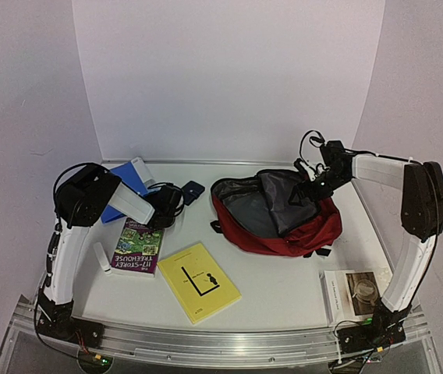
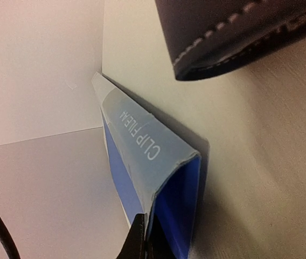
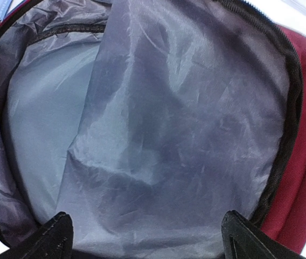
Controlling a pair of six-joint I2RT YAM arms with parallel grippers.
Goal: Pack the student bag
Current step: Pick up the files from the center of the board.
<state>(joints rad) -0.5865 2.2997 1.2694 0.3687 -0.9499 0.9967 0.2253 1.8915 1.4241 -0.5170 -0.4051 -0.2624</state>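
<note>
**Soft bag open under one gripper, clip file pinched in the other**

The student bag (image 1: 284, 226) lies on its side directly beneath and ahead of the right gripper (image 3: 150, 240). Its zipped mouth gapes, and the blue-grey lining is slack and creased. The right gripper's jaws are spread wide with nothing between them, one fingertip at each side of the opening.

The fabric looks limp and light and is likely to sag or fold shut if it is let go. The stiffer black zipper rim nearest the fingers looks like the best place to take hold.

The left gripper (image 2: 142, 243) is fully closed and seems to nip the near corner of a blue clip file (image 2: 142, 145). That file is thin, smooth and probably springy. A dark stitched case (image 2: 239, 38) sits just beyond it.

The white table (image 1: 284, 288) is smooth, so flat things may slide on it. A yellow book (image 1: 199, 282) and a Treehouse paperback (image 1: 137, 245) lie on the near side of the left gripper. A pale book (image 1: 358, 290) lies on the near side of the right gripper, by its base. Plain white walls enclose three sides.
</note>
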